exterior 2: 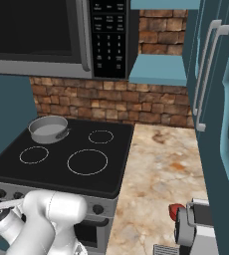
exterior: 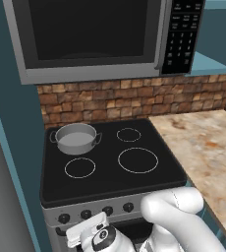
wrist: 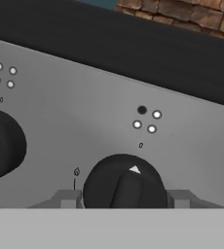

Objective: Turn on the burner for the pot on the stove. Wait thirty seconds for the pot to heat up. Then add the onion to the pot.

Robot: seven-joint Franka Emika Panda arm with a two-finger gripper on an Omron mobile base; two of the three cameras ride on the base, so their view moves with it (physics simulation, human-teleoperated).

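Black plastic knob (wrist: 125,184) is sitting between the two grey fingertips (wrist: 68,198) of the gripper (wrist: 125,199), which is clenching it on the stove's (exterior: 115,167) steel front. Its white pointer is aiming near one o'clock. A good turn probably means rotating the wrist about the knob's own centre, keeping the grip square so the pads are not slipping. The pot (exterior: 75,138) is resting on the rear-left burner (exterior: 76,147), at about eleven o'clock on the cooktop; the onion (exterior 2: 175,211) is lying on the counter (exterior 2: 156,164), well apart. The knob's lower half is being cut off, and the tiny markings beside it are too small to read.
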